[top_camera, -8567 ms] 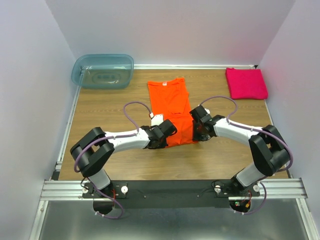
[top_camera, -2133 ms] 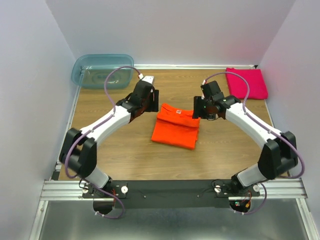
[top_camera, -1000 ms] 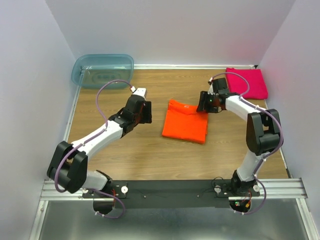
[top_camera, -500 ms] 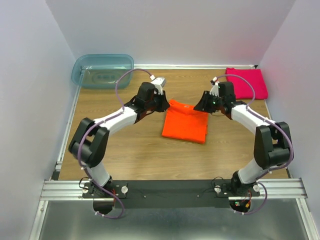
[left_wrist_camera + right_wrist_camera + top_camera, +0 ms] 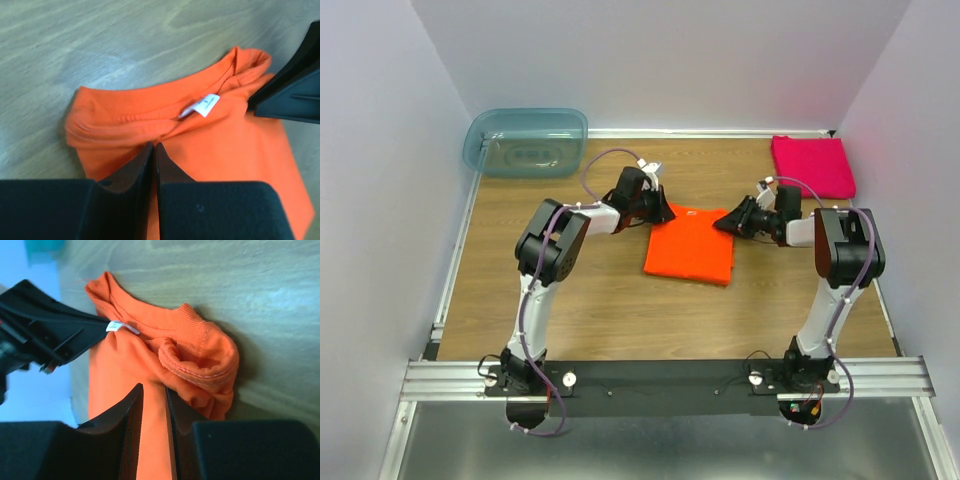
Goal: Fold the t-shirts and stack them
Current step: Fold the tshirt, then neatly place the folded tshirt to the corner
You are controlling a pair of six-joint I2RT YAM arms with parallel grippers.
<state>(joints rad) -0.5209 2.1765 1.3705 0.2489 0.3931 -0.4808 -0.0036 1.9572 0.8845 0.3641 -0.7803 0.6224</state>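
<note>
Mid-table, left gripper [image 5: 665, 214] and right gripper [image 5: 723, 223] are both adjusting the collar edge of the folded orange t-shirt [image 5: 690, 248], so looks like its near corners are next: leave it mid-table, move both grippers there.

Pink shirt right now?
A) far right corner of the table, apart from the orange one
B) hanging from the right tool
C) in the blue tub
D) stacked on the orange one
A: the pink shirt lies folded in the far right corner, with bare wood between it and the orange shirt mid-table.
</note>
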